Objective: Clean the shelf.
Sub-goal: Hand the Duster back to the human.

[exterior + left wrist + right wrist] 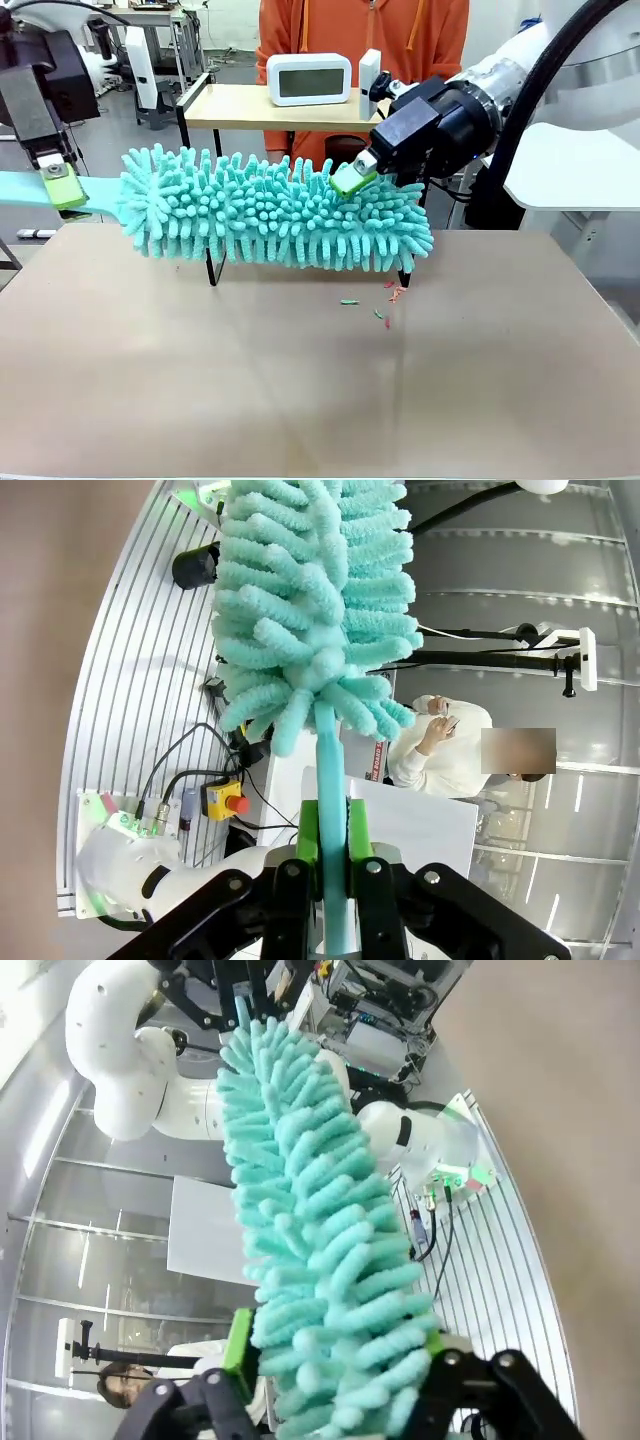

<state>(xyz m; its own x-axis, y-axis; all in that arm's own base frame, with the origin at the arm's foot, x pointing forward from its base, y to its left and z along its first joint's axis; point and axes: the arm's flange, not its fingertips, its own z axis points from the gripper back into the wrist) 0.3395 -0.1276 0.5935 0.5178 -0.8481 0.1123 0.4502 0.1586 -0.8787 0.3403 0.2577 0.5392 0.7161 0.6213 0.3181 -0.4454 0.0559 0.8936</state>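
A fluffy turquoise duster [270, 210] hangs level above the tabletop, in front of the shelf [230, 105]. Only the shelf's top wooden board and two black legs show; the duster covers the lower part. My left gripper [62, 185] is shut on the duster's flat handle at the left; in the left wrist view the green pads of the left gripper [325, 855] clamp the handle below the duster's head [310, 600]. My right gripper [352, 178] sits at the head's right end. In the right wrist view the right gripper [335, 1360] stands with jaws wide, straddling the duster's fluff [310, 1210].
A white digital clock [309, 78] stands on the shelf's top board. A person in an orange top [360, 30] stands behind it. Small red and green scraps [390, 295] lie on the beige table under the duster's right end.
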